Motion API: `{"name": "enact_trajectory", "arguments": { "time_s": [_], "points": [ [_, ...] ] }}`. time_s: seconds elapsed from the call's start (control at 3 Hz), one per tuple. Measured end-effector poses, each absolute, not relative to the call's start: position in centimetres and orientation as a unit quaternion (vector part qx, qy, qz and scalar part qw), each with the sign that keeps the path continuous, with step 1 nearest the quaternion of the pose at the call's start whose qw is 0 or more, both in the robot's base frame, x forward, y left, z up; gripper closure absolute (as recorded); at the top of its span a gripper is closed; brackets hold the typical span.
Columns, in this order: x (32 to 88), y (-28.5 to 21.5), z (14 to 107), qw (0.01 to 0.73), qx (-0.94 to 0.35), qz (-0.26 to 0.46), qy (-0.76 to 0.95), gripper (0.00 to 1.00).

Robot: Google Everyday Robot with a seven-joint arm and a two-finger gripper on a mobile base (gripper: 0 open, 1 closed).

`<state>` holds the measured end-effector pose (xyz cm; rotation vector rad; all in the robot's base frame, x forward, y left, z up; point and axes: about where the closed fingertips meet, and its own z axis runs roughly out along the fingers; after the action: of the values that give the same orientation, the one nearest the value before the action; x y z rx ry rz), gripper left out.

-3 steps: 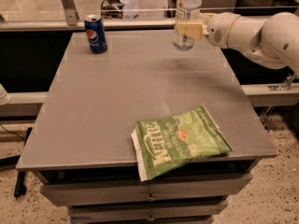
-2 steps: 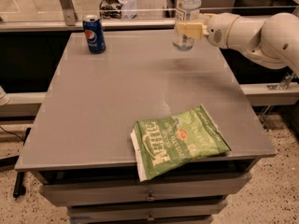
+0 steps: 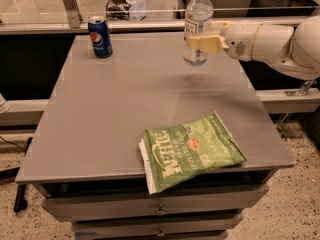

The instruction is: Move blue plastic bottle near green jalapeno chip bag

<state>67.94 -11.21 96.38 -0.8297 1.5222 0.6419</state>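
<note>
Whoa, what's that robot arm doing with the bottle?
The robot's white arm reaches in from the right. Its gripper is closed around a tall clear bluish plastic bottle with a white cap, holding it upright over the far right part of the grey table. The bottle seems lifted just off the top. The flat green jalapeno chip bag lies at the near edge, well apart from the bottle. A short dark-blue Pepsi can stands at the far left.
</note>
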Motion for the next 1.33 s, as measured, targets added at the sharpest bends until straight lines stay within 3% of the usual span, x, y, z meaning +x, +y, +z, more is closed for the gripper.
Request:
{"name": "enact_trajectory", "arguments": {
  "time_s": [0.67, 1.33],
  "points": [
    [57.0, -10.1, 94.3, 0.556, -0.392, 0.332, 0.653, 1.0],
    [52.7, -8.8, 91.0, 0.539, -0.392, 0.385, 0.638, 1.0]
  ]
}}
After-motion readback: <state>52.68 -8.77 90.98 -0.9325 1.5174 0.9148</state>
